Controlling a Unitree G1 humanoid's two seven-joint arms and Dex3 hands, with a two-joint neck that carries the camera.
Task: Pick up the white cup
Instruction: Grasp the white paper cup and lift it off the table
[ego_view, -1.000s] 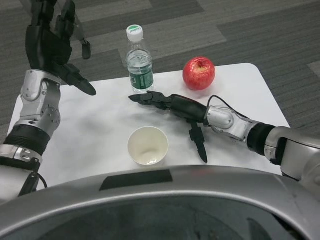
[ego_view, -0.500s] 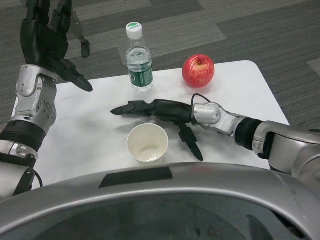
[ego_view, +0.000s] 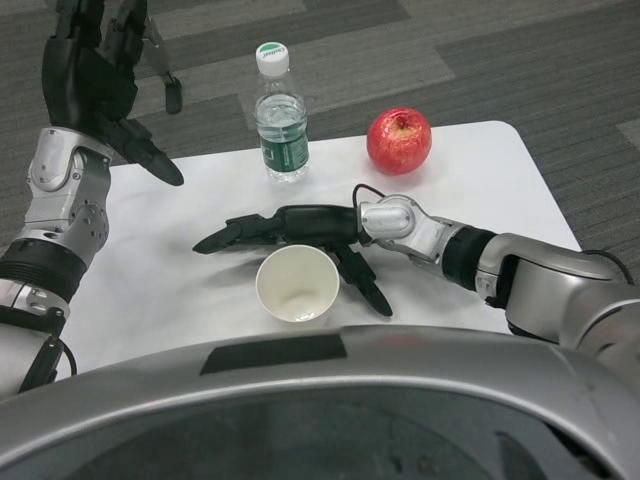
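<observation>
The white paper cup (ego_view: 296, 284) stands upright and empty near the front edge of the white table (ego_view: 500, 180), and the right hand (ego_view: 300, 235) lies spread around its far side — long fingers (ego_view: 235, 236) reaching past the rim to the left, thumb (ego_view: 362, 283) angled down the cup's right side, nothing gripped yet. The step in hand looks like closing on the cup. To do it well, the hand should settle lower so fingers and thumb meet the wall below the rim, then close gently: thin paper will likely buckle or skid toward the table edge if squeezed hard or pushed from one side only. The water bottle (ego_view: 279, 115) and red apple (ego_view: 399, 141) stand well behind. The left hand (ego_view: 95, 85) hangs raised and spread at the far left corner — holding nothing.
</observation>
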